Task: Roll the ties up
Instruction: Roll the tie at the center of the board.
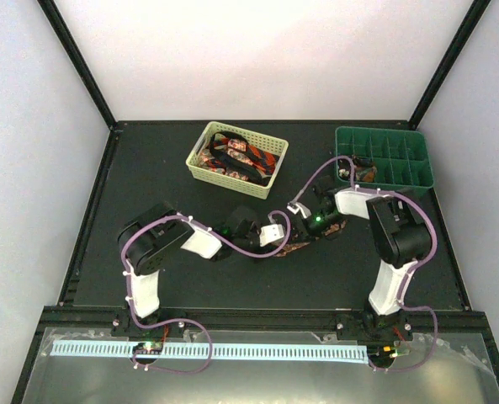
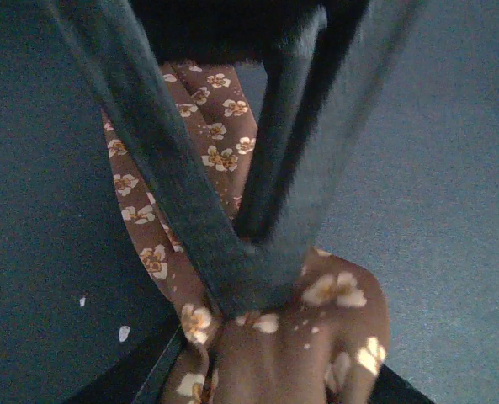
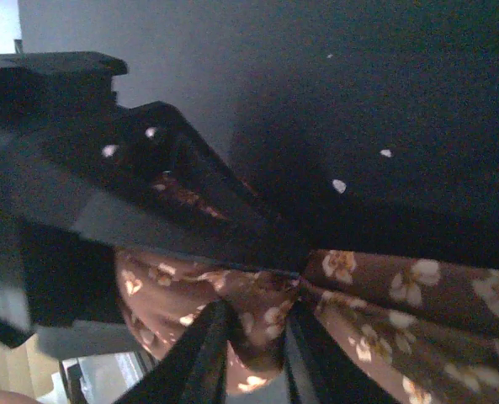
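Left wrist cam: left gripper (image 2: 245,290) pinched on brown tie (image 2: 215,143), right gripper (image 3: 253,362) clamps bunched fabric just beside, prob. anchoring the roll's core for winding.

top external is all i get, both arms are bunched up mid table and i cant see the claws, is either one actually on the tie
observer: Yes. The left wrist view shows the left claw closed to a narrow V, its tips on the brown tie.
operator: and the right one
observer: The right wrist view shows the right claw with a bunched fold of that tie pinched in it.
operator: what pattern is it, just a dark smear for me
observer: Up close it is brown fabric with small pale flowers.
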Controlling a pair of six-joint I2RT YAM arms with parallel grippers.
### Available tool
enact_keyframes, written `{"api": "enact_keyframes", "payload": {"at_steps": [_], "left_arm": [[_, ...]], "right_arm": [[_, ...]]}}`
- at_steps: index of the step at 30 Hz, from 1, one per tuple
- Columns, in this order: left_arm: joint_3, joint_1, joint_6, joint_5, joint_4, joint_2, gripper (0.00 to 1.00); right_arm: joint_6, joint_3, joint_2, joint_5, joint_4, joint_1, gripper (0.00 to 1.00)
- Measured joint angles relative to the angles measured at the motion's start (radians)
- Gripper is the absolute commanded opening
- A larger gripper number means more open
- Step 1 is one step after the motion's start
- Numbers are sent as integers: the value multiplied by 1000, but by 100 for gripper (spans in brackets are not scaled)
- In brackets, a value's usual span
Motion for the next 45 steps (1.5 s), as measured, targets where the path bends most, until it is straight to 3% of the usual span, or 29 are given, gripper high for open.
{"api": "enact_keyframes", "payload": {"at_steps": [5, 10, 17, 30, 37, 45], "left_arm": [[4, 0, 37, 10, -33, -11, 29], [11, 1, 60, 21, -52, -11, 28], [15, 2, 82, 29, -89, -24, 29], [-73, 72, 21, 77, -41, -77, 38], [-97, 73, -28, 110, 8, -90, 39], [-77, 73, -26, 32, -40, -95, 39]], "right_arm": [[-36, 26, -66, 10, -66, -49, 32], [-40, 71, -79, 46, -68, -72, 31], [-35, 84, 34, 141, -65, -72, 24], [-6, 22, -3, 148, -79, -68, 22], [-2, 21, -3, 147, -80, -68, 21], [-2, 21, -3, 147, -80, -68, 23]]}}
